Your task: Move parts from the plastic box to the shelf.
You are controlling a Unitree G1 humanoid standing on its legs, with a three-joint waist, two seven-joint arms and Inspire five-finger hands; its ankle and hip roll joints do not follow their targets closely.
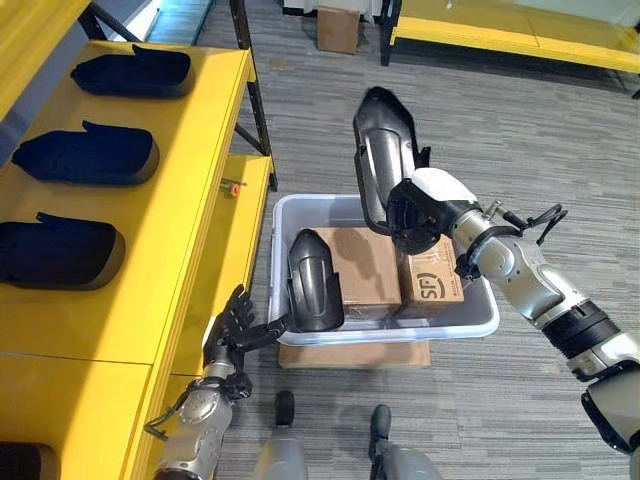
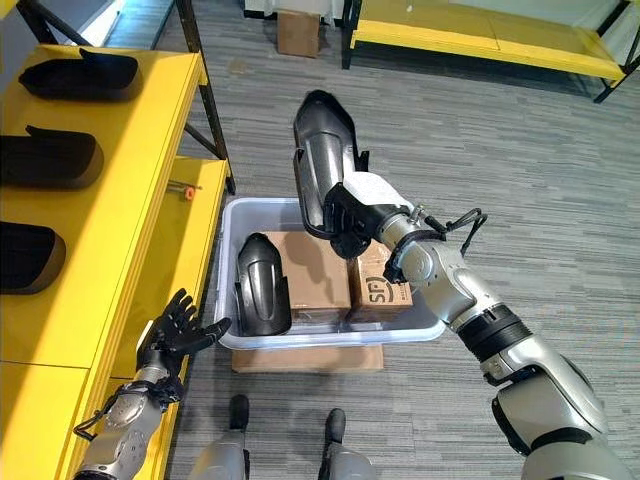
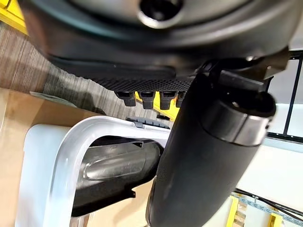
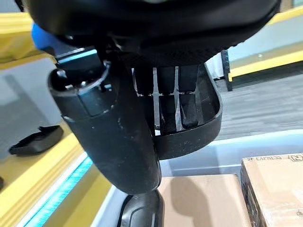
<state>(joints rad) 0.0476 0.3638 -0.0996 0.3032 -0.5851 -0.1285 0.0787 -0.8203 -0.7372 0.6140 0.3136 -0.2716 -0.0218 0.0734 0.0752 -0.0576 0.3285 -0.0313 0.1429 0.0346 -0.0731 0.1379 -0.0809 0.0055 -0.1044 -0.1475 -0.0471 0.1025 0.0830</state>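
Above the plastic box is open air, while the yellow shelf flanks its left wall closely.

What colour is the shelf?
Bright yellow. The shelf shows best in the left eye view, with black parts lying on it.

Silver-grey jointed arms end in a dark left hand and a dark, white-capped right hand

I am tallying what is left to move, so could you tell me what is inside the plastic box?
Inside the plastic box: one black part leaning at its left wall, and two cardboard boxes. Anything beneath them is hidden. The right hand holds another part above.
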